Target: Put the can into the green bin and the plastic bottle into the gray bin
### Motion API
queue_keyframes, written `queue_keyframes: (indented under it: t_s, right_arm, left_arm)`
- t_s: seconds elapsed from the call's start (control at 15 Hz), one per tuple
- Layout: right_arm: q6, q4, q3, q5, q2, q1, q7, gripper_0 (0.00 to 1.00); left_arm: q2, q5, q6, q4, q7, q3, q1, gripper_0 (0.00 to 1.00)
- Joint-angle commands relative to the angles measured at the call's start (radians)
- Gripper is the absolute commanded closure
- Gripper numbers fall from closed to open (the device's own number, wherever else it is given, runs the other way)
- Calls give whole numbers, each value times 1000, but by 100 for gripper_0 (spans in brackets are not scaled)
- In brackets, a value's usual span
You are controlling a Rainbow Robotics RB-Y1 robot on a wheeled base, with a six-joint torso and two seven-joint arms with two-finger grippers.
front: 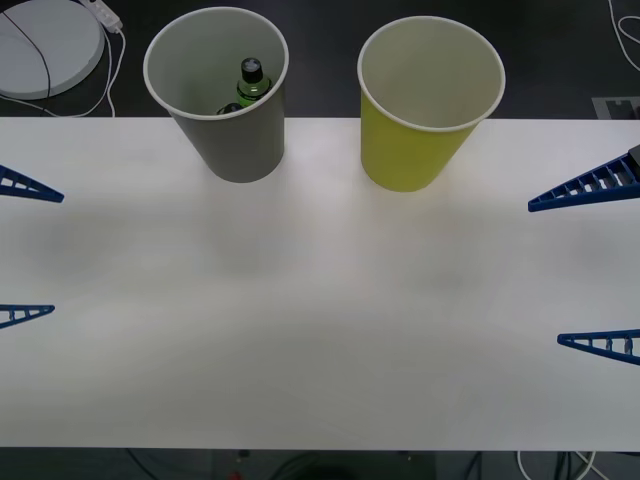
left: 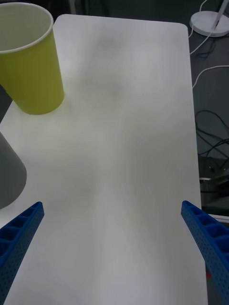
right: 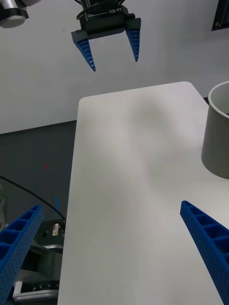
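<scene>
The gray bin (front: 230,130) stands upright at the back left of the white table (front: 320,300). Inside it is the plastic bottle (front: 251,82), green with a black cap, leaning on the bin's far wall. A small dark shape beside the bottle is too hidden to identify. The green bin (front: 420,130) stands upright to the right of the gray one, and the part of its inside that I can see is pale and bare. The can is out of view. My left gripper (front: 57,253) hangs open at the table's left edge. My right gripper (front: 545,274) hangs open at the right edge. Neither holds anything.
A white round base (front: 45,45) with cables lies on the dark floor behind the table's back left corner. More cables run below the front edge. In the wrist views, the gray bin (right: 219,138), the green bin (left: 31,62) and the left gripper (right: 112,59) appear.
</scene>
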Motion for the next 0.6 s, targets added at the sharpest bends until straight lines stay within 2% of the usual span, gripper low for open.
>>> queue_keyframes:
  t_s: [0.07,0.6]
  right_arm:
    - [0,0,0,0,0,0,0,0]
    - [0,0,0,0,0,0,0,0]
  left_arm:
    - [0,1,1,-1,-3,-3,0,0]
    - [0,13,-1,-3,-4,-6,0,0]
